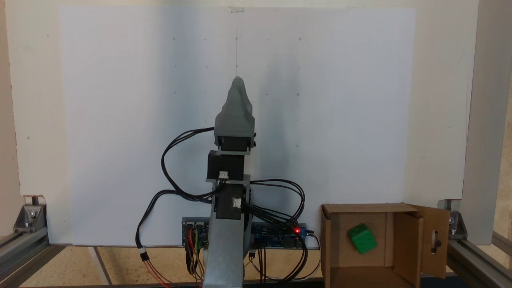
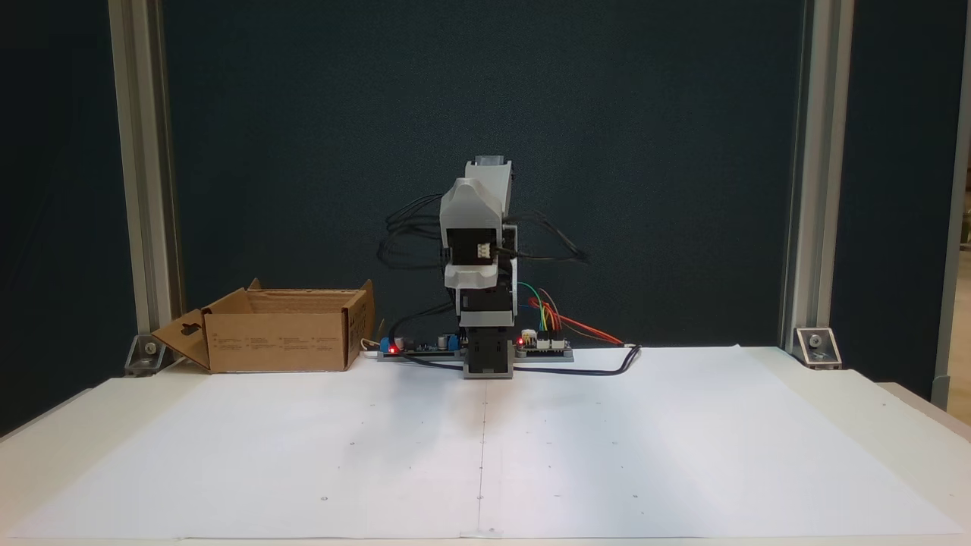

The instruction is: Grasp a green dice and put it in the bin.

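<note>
The desk [image 2: 834, 409] is covered by a large white paper sheet [image 1: 120, 120], seen from above in one fixed view and from the front in the other; faint dots and a thin centre line are marked on the sheet; aluminium frame posts [image 2: 140, 174] are stood at the rear corners, with metal brackets [image 2: 816, 346] at their feet, and a dark backdrop [image 2: 645, 152] is hung behind them. The arm [image 2: 482, 258] is folded upright over its base at the middle of the rear edge, with black cables [image 1: 168, 168] looped around it and circuit boards [image 2: 542, 347] with red lights laid beside the base. The fingers [image 1: 237, 82] are seen as a single grey tip pointing over the sheet, so whether they are spread or pressed together cannot be told; nothing is seen held in them. The bin [image 1: 404, 208] is set at a rear corner of the desk, just beside the boards, at the lower right of the view from above and at the left of the front view; its flaps are folded outward, one with a keyhole cut-out. The green dice [image 1: 361, 238] is lain inside the bin, on its floor. The whole sheet in front of the arm is left open, out to the front and side edges.
</note>
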`<state>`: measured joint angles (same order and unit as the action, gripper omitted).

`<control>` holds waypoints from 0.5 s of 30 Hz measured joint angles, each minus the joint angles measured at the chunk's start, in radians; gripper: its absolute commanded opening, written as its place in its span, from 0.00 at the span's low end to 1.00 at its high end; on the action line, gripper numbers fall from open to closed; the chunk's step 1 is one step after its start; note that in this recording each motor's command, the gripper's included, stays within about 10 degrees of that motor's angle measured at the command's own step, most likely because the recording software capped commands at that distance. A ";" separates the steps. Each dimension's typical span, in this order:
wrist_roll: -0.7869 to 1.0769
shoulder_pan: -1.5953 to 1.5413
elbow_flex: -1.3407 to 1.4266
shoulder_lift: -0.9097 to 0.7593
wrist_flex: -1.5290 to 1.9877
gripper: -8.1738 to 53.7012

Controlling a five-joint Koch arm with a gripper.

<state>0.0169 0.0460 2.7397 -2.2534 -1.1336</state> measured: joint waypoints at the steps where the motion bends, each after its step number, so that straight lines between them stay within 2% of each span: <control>1: 0.000 0.012 0.018 0.000 -0.038 0.84; 8: 0.000 0.110 0.193 0.000 -0.238 0.84; 15: 0.000 0.117 0.204 0.000 -0.278 0.84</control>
<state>0.0169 0.1626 2.9437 -2.2534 -1.4113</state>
